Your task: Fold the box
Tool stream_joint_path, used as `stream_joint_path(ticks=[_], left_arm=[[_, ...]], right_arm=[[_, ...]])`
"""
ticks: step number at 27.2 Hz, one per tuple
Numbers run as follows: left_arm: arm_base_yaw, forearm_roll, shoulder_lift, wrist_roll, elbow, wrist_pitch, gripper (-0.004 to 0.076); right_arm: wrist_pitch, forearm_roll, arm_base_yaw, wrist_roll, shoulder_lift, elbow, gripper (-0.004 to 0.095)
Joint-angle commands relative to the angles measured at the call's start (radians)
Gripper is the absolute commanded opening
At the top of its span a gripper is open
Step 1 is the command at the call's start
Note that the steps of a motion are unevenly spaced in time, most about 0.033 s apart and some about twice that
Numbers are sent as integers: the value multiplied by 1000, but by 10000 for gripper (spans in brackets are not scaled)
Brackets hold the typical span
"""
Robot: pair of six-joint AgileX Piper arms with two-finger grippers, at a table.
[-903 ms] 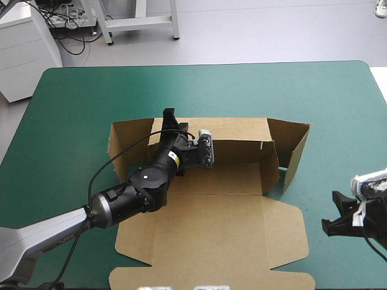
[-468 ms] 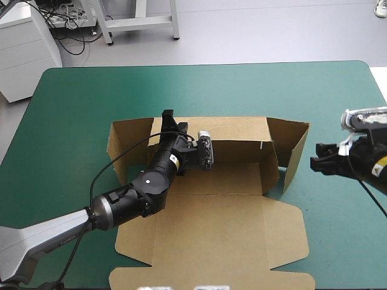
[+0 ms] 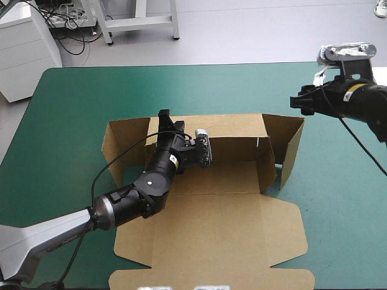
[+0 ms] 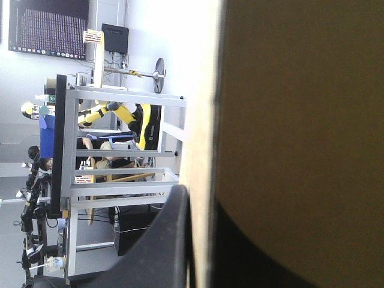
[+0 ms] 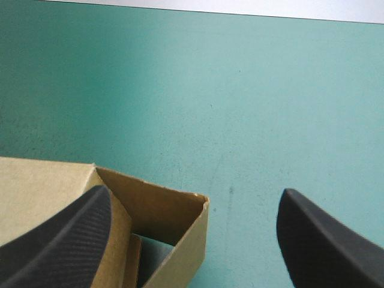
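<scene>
1. The tabletop (image 3: 72, 109), under its teal-green cover, carried everything.
2. The box (image 3: 211, 229), a cut sheet of brown board, lay at the middle of the tabletop, and its flat lid panel reached the near edge. Its rear wall (image 3: 233, 130) stood raised on the side toward the far edge. An end flap angled forward at each end, and the right end flap (image 3: 292, 145) stood upright toward the right edge.
3. The left gripper (image 3: 164, 119) reached in from the near left corner across the board. It was clamped on the top edge of the rear wall, near that wall's left end. In the left wrist view the gripper (image 4: 201, 252) was all but closed, with the board's pale edge pinched between its black fingers (image 4: 162, 252). The box (image 4: 300, 120) filled the side beyond that edge.
4. The right gripper (image 3: 300, 99) hung over the cover near the far right corner, just beyond the right end flap and apart from the board. In the right wrist view the gripper (image 5: 195, 198) was spread wide and held nothing. The box's corner (image 5: 156, 210) lay below it, beside one finger.
</scene>
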Motion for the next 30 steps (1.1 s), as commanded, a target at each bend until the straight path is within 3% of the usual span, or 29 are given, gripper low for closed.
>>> stream_joint_path(ticks=[1, 10, 24, 30], left_arm=[[-2, -2, -30, -32, -17, 41, -32], [-2, -2, -30, -34, -17, 24, -32], [-2, -2, -30, -63, -17, 20, -32], [-2, 0, -30, -63, -17, 20, -32]], right_arm=[[-5, 27, -40, -18, 71, -129, 708], [43, 232, -184, -54, 266, -237, 707], [81, 271, -193, -95, 431, -233, 722], [163, 278, -193, -111, 454, -233, 721]])
